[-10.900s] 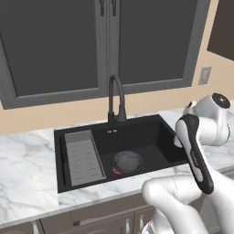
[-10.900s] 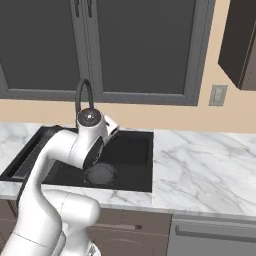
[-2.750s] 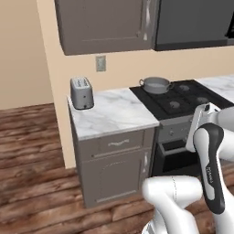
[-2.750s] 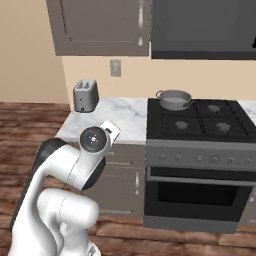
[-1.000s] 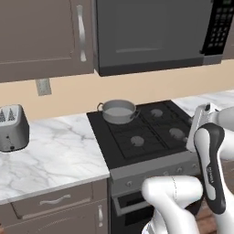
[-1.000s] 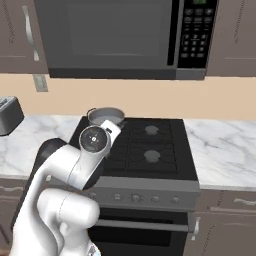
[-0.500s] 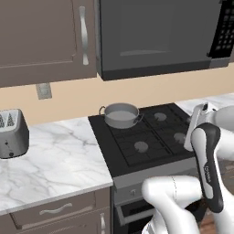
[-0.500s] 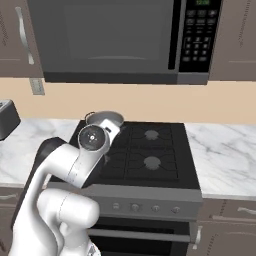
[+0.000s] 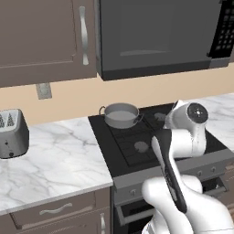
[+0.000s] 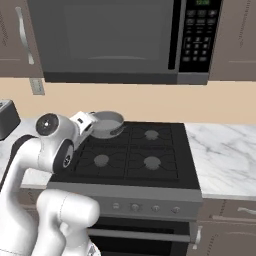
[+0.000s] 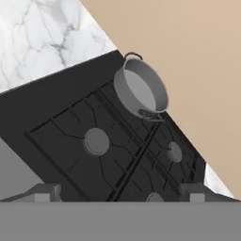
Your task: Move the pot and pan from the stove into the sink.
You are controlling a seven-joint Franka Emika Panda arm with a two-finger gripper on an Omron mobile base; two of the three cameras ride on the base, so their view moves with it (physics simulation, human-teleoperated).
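Right now the pincer [image 11: 120, 194] is open wide, with its two tips far apart and nothing between them. It holds nothing. It hangs over the front of the stove [image 11: 70, 122] and looks down across the black grates.

Just past the tips are the front burners, and they are bare. Farther back sits the pot [image 11: 140, 89]. It stands upright on the back left burner, close to the tan wall. It looks empty inside. In the right base view, the hand is near the pot [image 10: 106, 124] but not touching it.

I think the pot is hard and stiff, since it is grey metal, so it will not bend when squeezed. It may be a bit heavy, and its smooth side may be slippery. The whole pot looks too wide for the pincer to go around. I think a good place to hold is the thin rim, with one tip inside and one tip outside. One of the two small loop handles could work too. One handle sticks out to the left of the pot, and the other to the right.

Beside the stove [image 9: 137, 141] is the white marble counter [image 9: 55, 155] with a toaster [image 9: 11, 133] on it. Above the stove hangs the microwave [image 10: 110, 40].

Compared with half a second ago, the background has stayed still. The base has not moved, so the stove is in the same place. The pot itself has not moved on its burner. The arm has swung in toward the pot, and the pincer is just as wide open as before.
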